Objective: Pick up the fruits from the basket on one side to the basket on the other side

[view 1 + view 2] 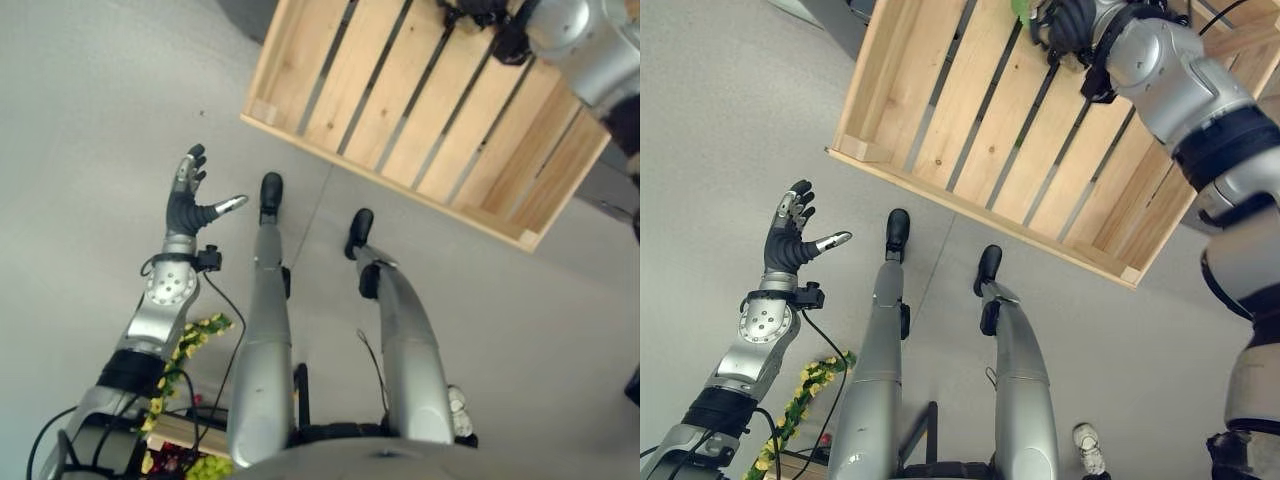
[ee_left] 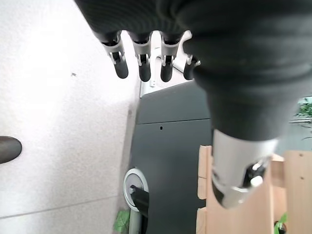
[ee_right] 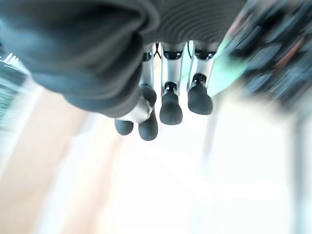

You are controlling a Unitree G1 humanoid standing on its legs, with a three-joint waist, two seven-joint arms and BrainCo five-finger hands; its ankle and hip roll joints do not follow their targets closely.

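- Grey floor (image 1: 90,120) runs across the whole left half of the left eye view, and a pale wooden slatted crate (image 1: 420,110) stands raised above it at the upper right, its boards parted by dark gaps.
- We see a small green thing (image 1: 1021,8) at the top edge of the right eye view, touching the crate's boards just left of our right hand; whether it is fruit or a leaf we cannot tell.
- At the bottom left of the left eye view we see a bunch of green grapes (image 1: 205,467) and a strand of yellow flowers with leaves (image 1: 185,350), well apart from both hands.
- Our right hand (image 1: 1072,25) reaches over the crate at the top of the right eye view. In its wrist view the fingers (image 3: 170,105) hang down close together; we cannot tell whether they hold anything.
- Our left hand (image 1: 190,205) is raised over bare floor at the middle left, fingers straight and spread, thumb out to the side, holding and touching nothing.
- In the left wrist view we see a dark grey cabinet (image 2: 170,146) standing past the fingers (image 2: 144,61), with pale wood at the lower right.
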